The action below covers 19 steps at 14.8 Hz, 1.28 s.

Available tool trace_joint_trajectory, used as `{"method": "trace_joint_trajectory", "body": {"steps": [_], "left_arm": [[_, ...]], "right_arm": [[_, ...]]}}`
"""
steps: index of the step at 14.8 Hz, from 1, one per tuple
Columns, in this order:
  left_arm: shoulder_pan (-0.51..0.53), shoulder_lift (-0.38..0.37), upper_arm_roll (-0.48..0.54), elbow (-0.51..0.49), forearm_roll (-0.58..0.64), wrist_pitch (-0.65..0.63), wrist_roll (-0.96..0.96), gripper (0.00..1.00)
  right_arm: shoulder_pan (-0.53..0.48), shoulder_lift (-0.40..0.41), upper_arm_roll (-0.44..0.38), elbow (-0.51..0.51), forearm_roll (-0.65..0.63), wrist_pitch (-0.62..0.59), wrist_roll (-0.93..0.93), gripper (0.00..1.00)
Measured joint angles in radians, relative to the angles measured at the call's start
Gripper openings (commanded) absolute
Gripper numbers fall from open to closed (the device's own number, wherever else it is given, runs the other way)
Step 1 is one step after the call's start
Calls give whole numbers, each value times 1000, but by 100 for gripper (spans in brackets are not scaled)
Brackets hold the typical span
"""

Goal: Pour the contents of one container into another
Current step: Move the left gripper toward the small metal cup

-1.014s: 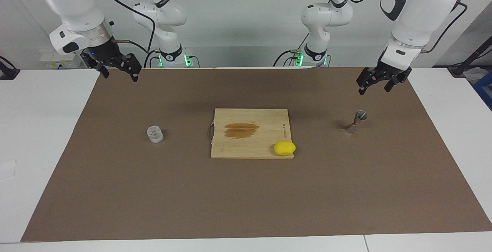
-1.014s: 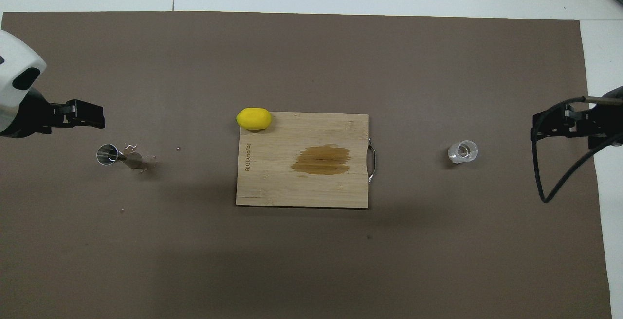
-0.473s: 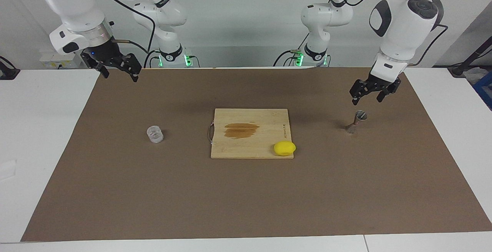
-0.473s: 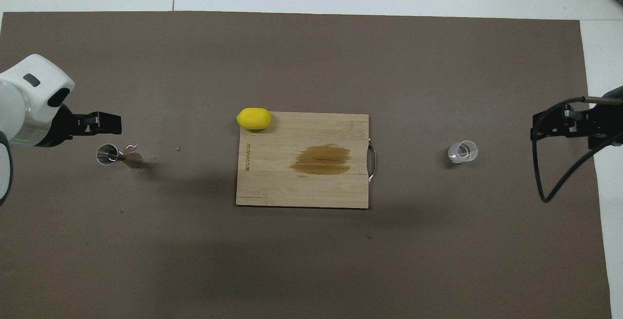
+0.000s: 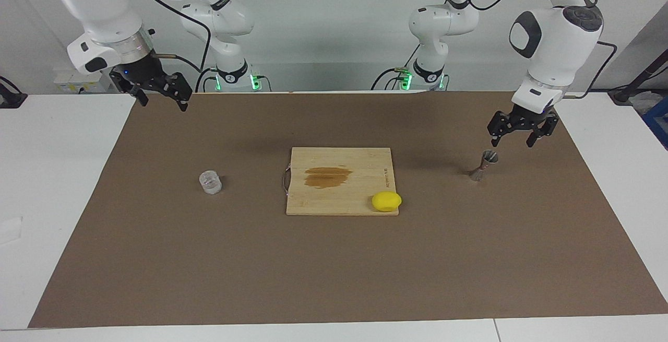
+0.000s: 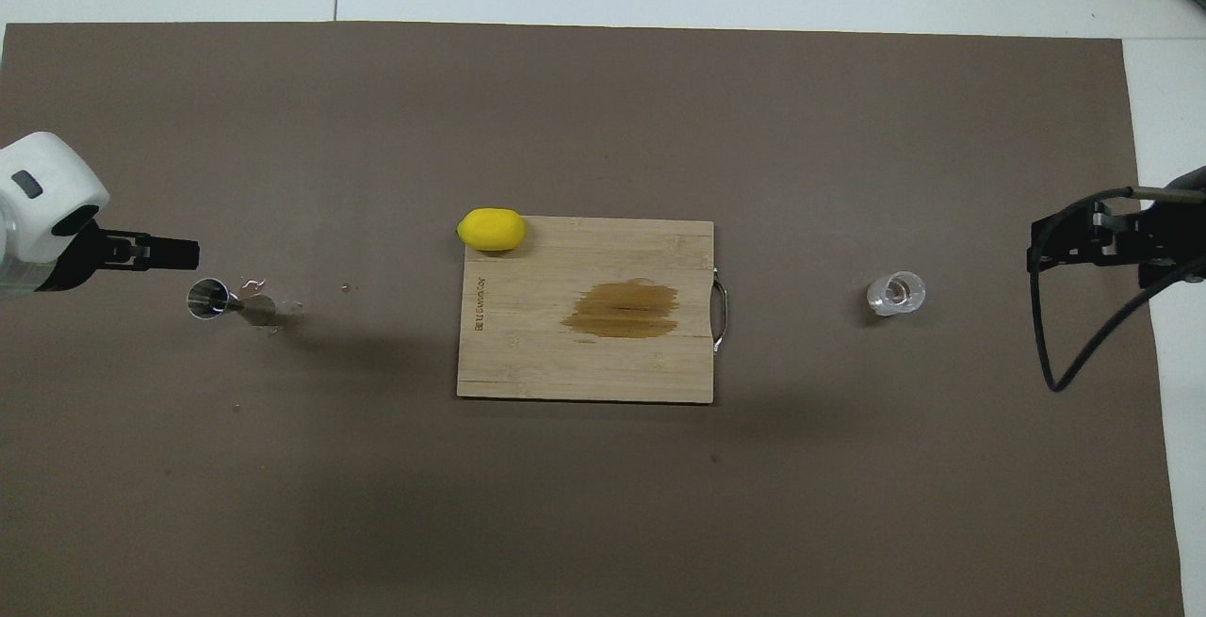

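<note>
**Both vessels wait untouched, a pincer poised by the jigger**

While the clear glass cup (image 5: 210,182) stands upright on the brown mat (image 5: 334,279) toward the right arm's end of the worktop, nothing grips it, so the pour has not begun. In the overhead view something small glints at its bottom, though what it holds I cannot tell. Its partner, the metal jigger (image 5: 484,164), stands upright well apart from it, toward the left arm's end, with small pale specks on the mat just beside its foot.

Between the two vessels lies a wooden cutting board (image 5: 365,164) with a dark stain (image 5: 327,176) near its middle and a yellow lemon (image 5: 386,201) resting on the corner that lies toward the left arm's end and farther from the robots. Neither seems part of the pour; they simply keep the vessels apart, so one vessel will probably have to be carried across to the other.

The left pincer (image 5: 515,140) hangs with its fingers spread, empty, well above and beside the jigger's rim, apparently placed to come down on it. The right pincer (image 5: 160,96) waits, also spread and empty, over the mat's edge at the right arm's end, well away from the glass cup.
</note>
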State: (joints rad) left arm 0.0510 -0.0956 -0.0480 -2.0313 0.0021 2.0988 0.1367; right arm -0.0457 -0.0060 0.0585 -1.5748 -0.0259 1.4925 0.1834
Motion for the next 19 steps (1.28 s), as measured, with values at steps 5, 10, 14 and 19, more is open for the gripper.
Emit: {"method": "trace_joint_trajectory", "body": {"steps": [5,10,14,19], "left_arm": [[0,-1,-3,22,0,-12,7,100],[-14,13,-20,162,0,-167,10,100],[-21,20,-26,200,-160,-214,19,100],[4,20,-6,207,-502,-214,176,100]], "right_arm": [[0,0,0,0,0,0,0,100],[0,0,0,0,0,0,0,100],[0,0,0,0,0,0,0,100],[0,0,0,0,0,0,0,100]]}}
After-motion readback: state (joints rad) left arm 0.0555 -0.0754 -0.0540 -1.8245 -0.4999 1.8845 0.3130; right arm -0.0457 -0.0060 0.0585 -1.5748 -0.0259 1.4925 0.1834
